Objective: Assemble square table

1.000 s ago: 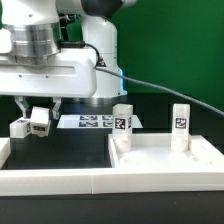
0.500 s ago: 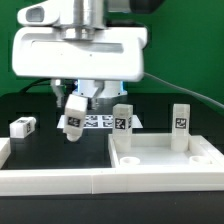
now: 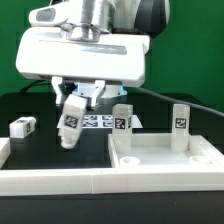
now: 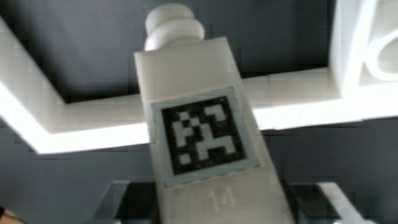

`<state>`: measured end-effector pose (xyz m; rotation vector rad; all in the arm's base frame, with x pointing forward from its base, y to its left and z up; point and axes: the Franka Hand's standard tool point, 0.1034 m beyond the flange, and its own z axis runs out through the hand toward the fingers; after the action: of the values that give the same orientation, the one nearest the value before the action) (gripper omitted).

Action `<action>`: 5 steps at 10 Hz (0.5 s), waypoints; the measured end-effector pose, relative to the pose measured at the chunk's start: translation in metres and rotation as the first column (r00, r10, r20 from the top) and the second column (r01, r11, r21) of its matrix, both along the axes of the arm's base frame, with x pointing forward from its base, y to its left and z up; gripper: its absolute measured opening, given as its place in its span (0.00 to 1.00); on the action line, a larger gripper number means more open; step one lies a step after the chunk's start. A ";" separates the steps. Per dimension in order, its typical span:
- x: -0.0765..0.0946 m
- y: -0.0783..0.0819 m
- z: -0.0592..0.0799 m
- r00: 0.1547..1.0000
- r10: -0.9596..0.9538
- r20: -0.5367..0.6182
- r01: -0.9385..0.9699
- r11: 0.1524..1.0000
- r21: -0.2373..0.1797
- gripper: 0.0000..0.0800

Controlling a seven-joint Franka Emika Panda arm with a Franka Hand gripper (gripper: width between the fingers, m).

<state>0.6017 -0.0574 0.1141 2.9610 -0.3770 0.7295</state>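
At the exterior view's far left, near nine o'clock, a short white plastic block leg with a black-and-white tag lies flat on the black table. Next along, the two-finger gripper is clamped on a second white tagged leg, which hangs tilted over the table, its free end toward seven o'clock. At its three o'clock lies the marker board. Further right rests the white square plastic tray-like tabletop, with one upright leg at its eleven o'clock corner and another upright leg at one o'clock.
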 end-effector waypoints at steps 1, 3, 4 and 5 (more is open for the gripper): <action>0.012 0.023 0.009 1.000 -0.004 0.014 0.004 1.000 0.030 0.39; 0.032 0.050 0.014 0.999 -0.006 0.046 0.003 0.998 0.055 0.39; 0.042 0.061 0.019 0.998 -0.017 0.063 0.012 0.997 0.077 0.39; 0.048 0.067 0.026 0.997 -0.025 0.078 0.018 0.996 0.092 0.39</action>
<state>0.6499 0.0098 0.1397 3.0140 -0.4587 0.8511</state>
